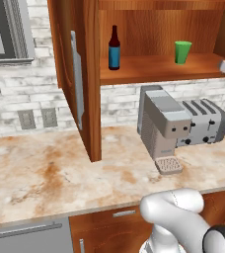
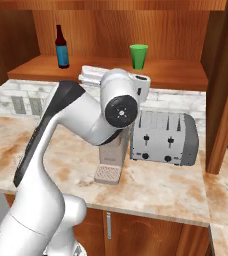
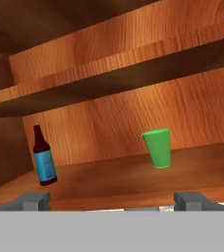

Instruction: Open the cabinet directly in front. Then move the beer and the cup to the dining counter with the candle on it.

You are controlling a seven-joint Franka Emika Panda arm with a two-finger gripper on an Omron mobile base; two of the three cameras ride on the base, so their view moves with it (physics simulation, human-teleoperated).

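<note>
- The cabinet (image 1: 80,84) is seen with its doors swung open, so the first step is judged done.
- The beer (image 1: 114,48) and the cup (image 1: 182,52) are seen upright on the lower shelf, well apart, neither yet taken.
- The gripper (image 3: 114,201) is held spread wide and empty just in front of the shelf edge, roughly between the two, probably nearer the cup.
- A coffee machine (image 1: 161,126) and a toaster (image 1: 206,121) are seen below on the wall countertop (image 1: 45,173).
- Both carries to the dining counter are left.
</note>
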